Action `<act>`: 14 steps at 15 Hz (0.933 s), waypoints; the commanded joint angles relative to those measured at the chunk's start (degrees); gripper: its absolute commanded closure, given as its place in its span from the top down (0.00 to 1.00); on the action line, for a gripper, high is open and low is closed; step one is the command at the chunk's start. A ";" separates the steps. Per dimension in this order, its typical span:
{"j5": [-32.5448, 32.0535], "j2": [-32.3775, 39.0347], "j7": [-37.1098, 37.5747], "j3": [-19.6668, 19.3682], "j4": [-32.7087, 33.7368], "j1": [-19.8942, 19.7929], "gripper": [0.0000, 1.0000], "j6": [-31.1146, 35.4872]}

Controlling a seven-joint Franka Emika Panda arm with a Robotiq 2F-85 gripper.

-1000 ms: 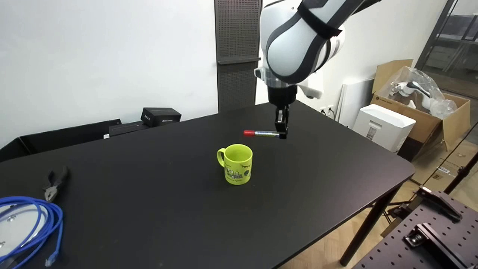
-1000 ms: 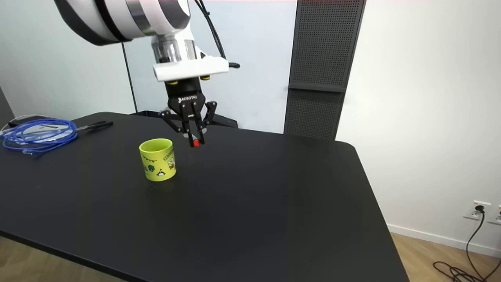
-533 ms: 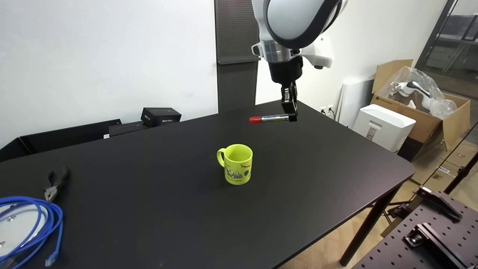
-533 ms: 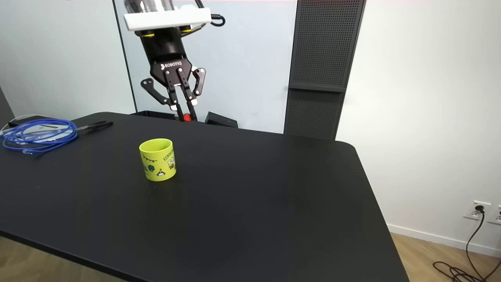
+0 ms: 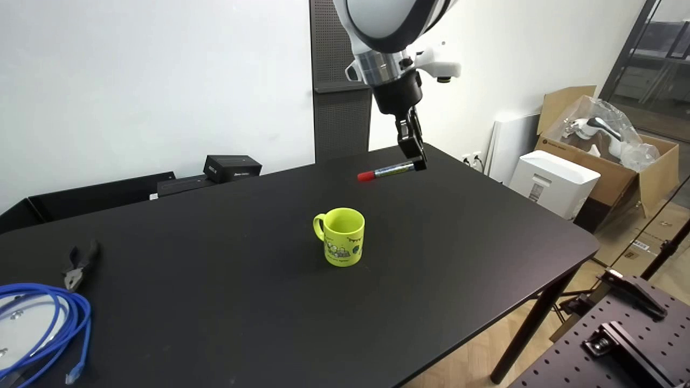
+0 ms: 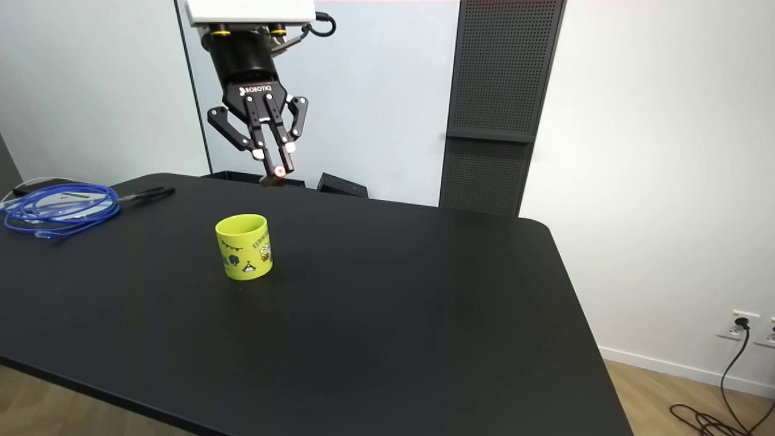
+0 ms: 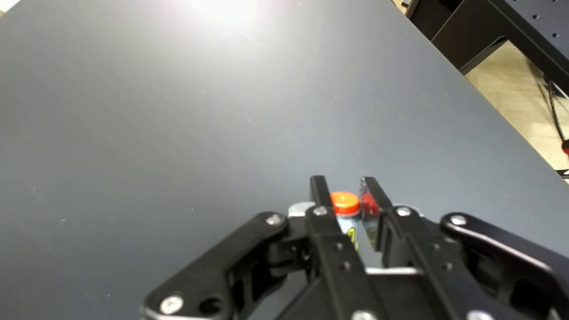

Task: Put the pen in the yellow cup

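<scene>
The yellow cup (image 5: 344,242) stands upright on the black table, its loop handle at the left in that exterior view. It also shows upright in an exterior view (image 6: 244,251) and is out of the wrist view. My gripper (image 5: 419,163) is shut on the pen (image 5: 394,170) near one end and holds it in the air, higher than the cup and off to one side. The pen slants, its red end lower. An exterior view shows the fingers (image 6: 280,172) around the other end. The wrist view shows the orange-red end (image 7: 345,204) between the fingertips (image 7: 342,189).
A coiled blue cable (image 5: 54,307) on a pale plate and pliers (image 5: 77,267) lie at one side of the table (image 5: 215,302). Black boxes (image 5: 232,168) stand along the back edge. Cardboard boxes (image 5: 609,156) stand on the floor beyond the table.
My gripper has risen with the pen, then shifted slightly left in both exterior views and tilted. The pen has gone from nearly level to slanted, red end lower. The cup has not moved.
</scene>
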 commanded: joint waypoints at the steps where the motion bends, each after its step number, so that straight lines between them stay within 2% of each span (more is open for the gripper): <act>1: -0.57 7.51 -1.78 0.55 8.34 0.69 0.06 -4.82; 8: -0.95 17.86 -5.97 1.98 18.09 1.67 0.06 -8.04; 14: -1.44 22.52 -7.70 2.74 23.37 3.07 0.06 -11.94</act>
